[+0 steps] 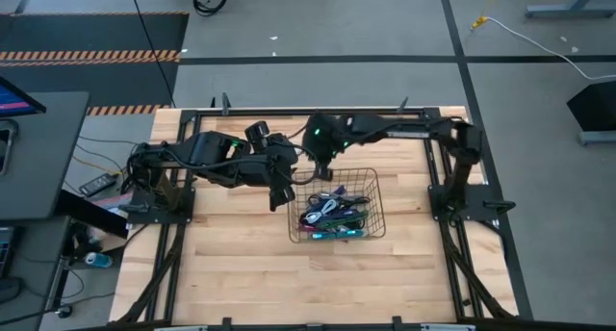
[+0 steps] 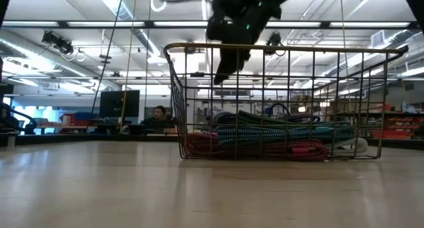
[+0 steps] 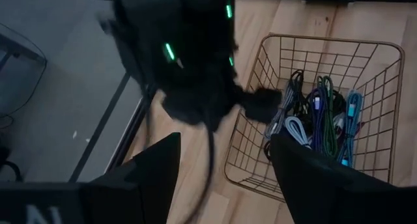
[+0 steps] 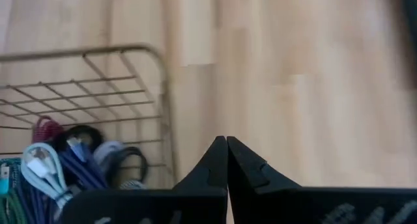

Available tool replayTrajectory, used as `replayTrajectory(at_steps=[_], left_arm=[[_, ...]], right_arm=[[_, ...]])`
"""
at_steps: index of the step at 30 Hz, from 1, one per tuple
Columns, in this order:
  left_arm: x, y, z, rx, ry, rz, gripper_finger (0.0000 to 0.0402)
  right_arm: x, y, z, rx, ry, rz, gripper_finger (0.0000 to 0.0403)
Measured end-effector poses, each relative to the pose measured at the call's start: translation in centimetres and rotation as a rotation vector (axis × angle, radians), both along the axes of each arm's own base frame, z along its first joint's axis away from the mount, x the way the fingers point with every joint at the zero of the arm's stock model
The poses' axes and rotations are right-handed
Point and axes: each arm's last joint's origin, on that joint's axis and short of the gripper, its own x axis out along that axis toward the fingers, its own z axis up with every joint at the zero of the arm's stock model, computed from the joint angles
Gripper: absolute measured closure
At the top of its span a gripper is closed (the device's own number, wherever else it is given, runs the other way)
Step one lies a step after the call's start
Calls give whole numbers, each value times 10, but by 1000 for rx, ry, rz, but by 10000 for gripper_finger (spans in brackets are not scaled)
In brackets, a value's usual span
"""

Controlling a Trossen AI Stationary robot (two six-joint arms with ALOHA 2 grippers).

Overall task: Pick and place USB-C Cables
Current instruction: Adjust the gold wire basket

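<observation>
Right gripper [image 4: 227,142] fingers together, empty, above wire basket [image 1: 377,191] rim; USB-C cables [image 1: 332,213] piled inside. Left gripper [image 3: 225,159] spread apart beside basket.

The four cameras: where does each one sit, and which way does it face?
High: overhead, looking straight down; both arms, wire basket of USB-C cables.
Low: table height, level across to the basket; one arm above.
Left wrist: past the open left end effector, the basket and the other arm.
Right wrist: past the shut right end effector, the basket and bare table.
All share the basket.
</observation>
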Motion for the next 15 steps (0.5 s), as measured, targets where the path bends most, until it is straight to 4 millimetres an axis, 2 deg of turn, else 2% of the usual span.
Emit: replayTrajectory(at_steps=[4, 7, 10, 15], left_arm=[[0, 0, 0, -1, 2, 2, 159], [0, 0, 0, 0, 4, 1, 159], [0, 0, 0, 2, 7, -1, 159], [-1, 0, -1, 6, 17, -3, 159]], right_arm=[[-23, -6, 50, -66, -43, -46, 403], [-47, -4, 78, -64, -68, -78, 403], [-77, 3, 98, -79, -34, -131, 403], [-122, 20, 116, -98, 73, -243, 403]])
